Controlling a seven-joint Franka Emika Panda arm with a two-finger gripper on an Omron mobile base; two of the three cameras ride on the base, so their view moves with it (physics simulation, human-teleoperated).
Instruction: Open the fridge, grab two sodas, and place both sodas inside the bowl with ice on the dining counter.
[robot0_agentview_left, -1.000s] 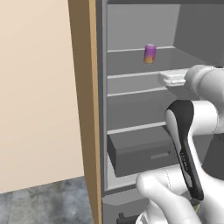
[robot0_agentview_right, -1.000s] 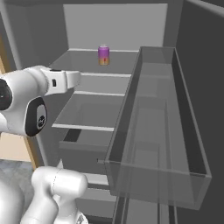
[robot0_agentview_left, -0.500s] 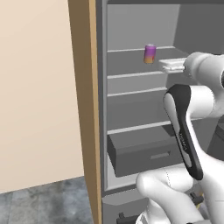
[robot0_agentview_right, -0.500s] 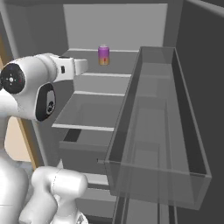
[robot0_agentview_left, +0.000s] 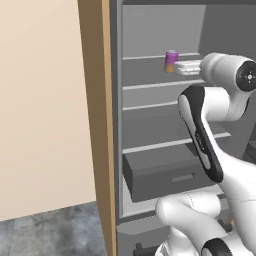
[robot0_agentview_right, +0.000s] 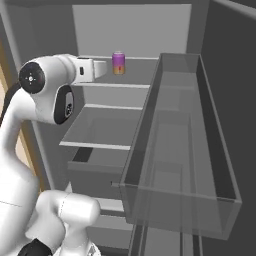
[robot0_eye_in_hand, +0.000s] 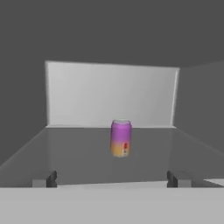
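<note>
Grey shelving inside the open fridge (robot0_agentview_right: 131, 30) formed the backdrop, with a tan wood side panel (robot0_agentview_left: 94, 125) at the left and a door bin (robot0_agentview_right: 180, 150) swung out at the right. One soda, a purple-pink can (robot0_eye_in_hand: 120, 138) fading to orange, was found upright on the upper shelf (robot0_eye_in_hand: 83, 157), nearer its front edge than its back wall, with bare shelf on both sides. The claw (robot0_eye_in_hand: 111, 178) was held level with that shelf, pointed at the can but apart from it, its fingers (robot0_eye_in_hand: 51, 178) spread wide and nothing held. The can was judged light, rigid and smooth-walled, hence liable to slip or topple if nudged. A hold across the middle of its body, fingers on opposite sides, was considered soundest.
</note>
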